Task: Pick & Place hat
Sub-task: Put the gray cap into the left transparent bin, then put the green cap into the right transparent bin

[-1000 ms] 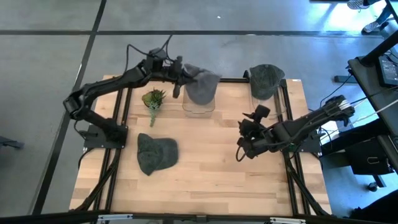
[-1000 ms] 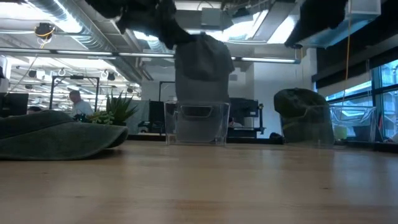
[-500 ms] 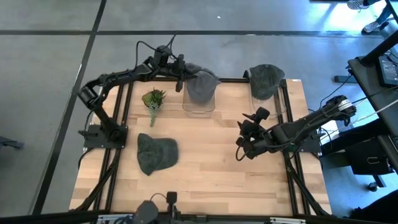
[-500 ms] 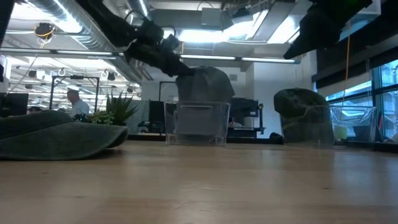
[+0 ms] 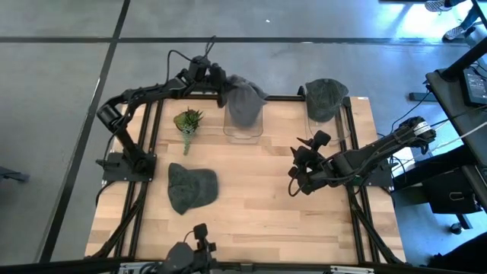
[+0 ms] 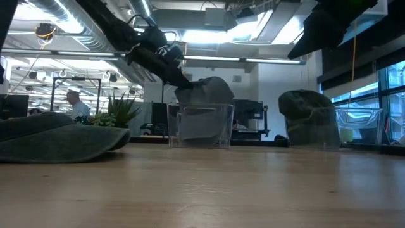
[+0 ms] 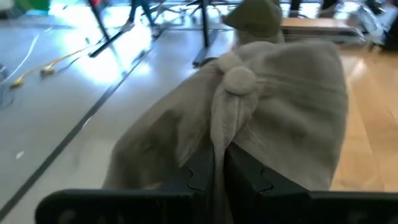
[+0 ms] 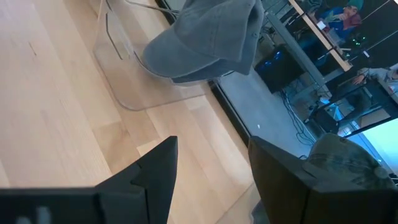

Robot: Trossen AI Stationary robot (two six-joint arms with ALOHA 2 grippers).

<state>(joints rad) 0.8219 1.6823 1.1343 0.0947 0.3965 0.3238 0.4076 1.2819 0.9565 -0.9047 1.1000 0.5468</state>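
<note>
Hats first: your nearest hat (image 5: 191, 188) lies flat on the table (image 5: 259, 213), unmoved. Mid-table, your right gripper (image 5: 298, 176) hovers as before, fingers parted and empty. Farther back, your left gripper (image 5: 221, 90) pinches the grey hat (image 5: 243, 103), now lowered from a second ago onto the clear stand (image 5: 243, 126). Another hat (image 5: 325, 97) tops the far stand.

Grey hat (image 5: 243, 103) draped over clear stand (image 5: 243, 128), pinched by left tool (image 5: 221, 91)
</note>
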